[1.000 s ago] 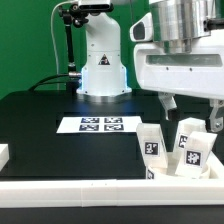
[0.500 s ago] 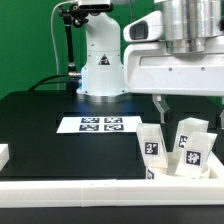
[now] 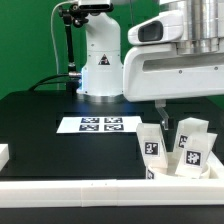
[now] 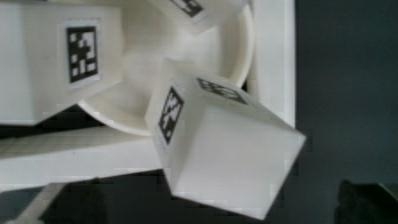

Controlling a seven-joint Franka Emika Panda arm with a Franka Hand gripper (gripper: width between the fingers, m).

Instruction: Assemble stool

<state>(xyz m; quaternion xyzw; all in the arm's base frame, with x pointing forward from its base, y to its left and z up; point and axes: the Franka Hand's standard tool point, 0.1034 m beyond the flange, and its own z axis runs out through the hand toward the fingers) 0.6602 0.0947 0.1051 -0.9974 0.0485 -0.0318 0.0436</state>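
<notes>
Three white stool legs stand together at the exterior view's front right, each with a black-and-white tag: one leg (image 3: 151, 146), a second (image 3: 191, 152) and a third (image 3: 190, 127) behind. My gripper (image 3: 184, 108) hangs open just above them, one finger (image 3: 159, 106) showing between the left leg and the back leg. In the wrist view a tagged leg (image 4: 224, 135) lies tilted against the round white seat (image 4: 128, 92), with another tagged leg (image 4: 64, 52) beyond. The leg fills the space below my open jaws, and nothing is gripped.
The marker board (image 3: 98, 125) lies flat mid-table in front of the robot base (image 3: 100, 60). A long white rail (image 3: 90, 196) runs along the front edge, and a small white piece (image 3: 3, 153) sits at the exterior view's left edge.
The hand has turned in place over the legs. The jaws stay open and the parts have not moved.
</notes>
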